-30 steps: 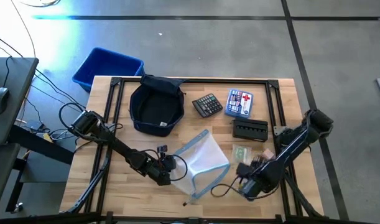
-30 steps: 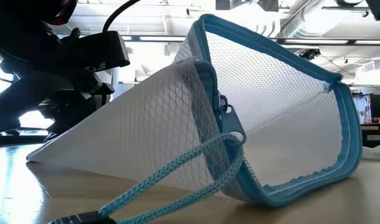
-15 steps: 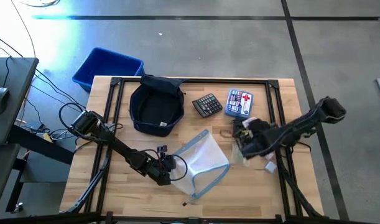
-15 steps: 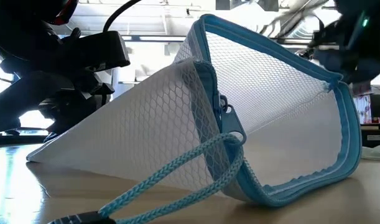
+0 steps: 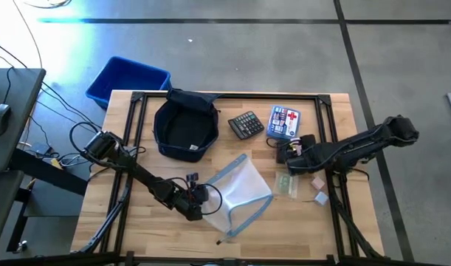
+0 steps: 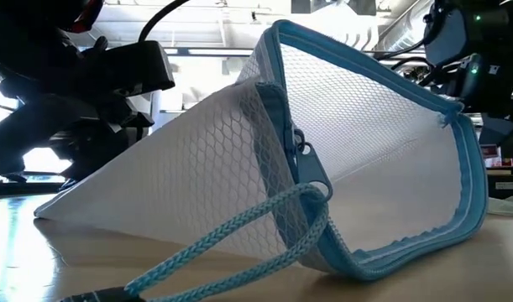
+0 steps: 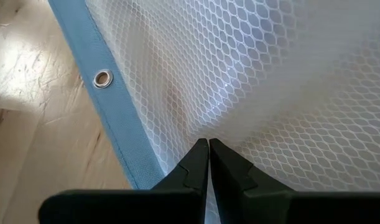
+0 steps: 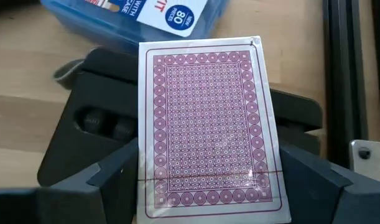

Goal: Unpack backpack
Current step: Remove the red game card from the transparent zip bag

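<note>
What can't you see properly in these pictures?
- Inside the backpack: high view, only dark lining shows.
- Black case: right wrist view, the card deck in the right pincer covers its middle.
- First-aid box: cut off by that picture's edge.
- Table beyond: low view, the mesh pouch blocks it.

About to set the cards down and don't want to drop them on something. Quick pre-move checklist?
1. Right gripper holds deck of cards: ok.
2. Space under the deck free: not ok, black case lies below.
3. Left gripper pinching mesh pouch: ok.
4. Backpack emptied: cannot tell, interior dark.
5. Calculator out of the right arm's path: ok.
</note>
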Motion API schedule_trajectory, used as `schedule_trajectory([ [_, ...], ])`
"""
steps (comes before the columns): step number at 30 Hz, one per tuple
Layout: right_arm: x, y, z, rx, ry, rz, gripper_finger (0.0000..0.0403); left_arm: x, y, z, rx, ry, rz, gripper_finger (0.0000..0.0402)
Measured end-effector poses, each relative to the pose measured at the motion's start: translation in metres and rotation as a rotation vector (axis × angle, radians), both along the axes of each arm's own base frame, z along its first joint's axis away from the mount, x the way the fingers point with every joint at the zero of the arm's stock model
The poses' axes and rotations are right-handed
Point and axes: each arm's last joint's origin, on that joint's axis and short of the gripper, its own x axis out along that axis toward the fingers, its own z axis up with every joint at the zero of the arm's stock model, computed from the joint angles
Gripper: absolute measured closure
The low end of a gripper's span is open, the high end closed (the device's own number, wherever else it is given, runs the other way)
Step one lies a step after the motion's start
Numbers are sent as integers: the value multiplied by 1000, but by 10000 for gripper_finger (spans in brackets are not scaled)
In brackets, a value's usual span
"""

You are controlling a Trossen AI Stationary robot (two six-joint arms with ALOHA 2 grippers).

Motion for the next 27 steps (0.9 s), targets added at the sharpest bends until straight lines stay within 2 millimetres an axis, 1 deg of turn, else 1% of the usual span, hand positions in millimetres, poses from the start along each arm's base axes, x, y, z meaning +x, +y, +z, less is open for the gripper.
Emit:
schedule_trajectory([
  [2,5,3,0,-13,-47,51,117,0,-1,0,-2,-3,-4,402],
  [5,18,7,1,-47,-167,113,117,0,-1,0,-2,-3,-5,402],
  [9,38,5,5,-88,-289,202,117,0,-1,0,-1,-5,-4,402],
  [12,46,-5,7,-147,-344,167,117,0,-2,0,0,-9,-3,402],
  [16,50,-29,8,-172,-349,70,117,1,-2,0,-7,-22,-3,402],
  [19,59,-43,6,-136,-354,99,117,1,-3,1,-12,-30,-3,402],
  [24,78,-50,0,-126,-408,168,116,2,-3,1,-15,-34,-4,402],
  [27,84,-50,-7,-111,-410,173,98,2,-4,1,-17,-38,-5,402],
])
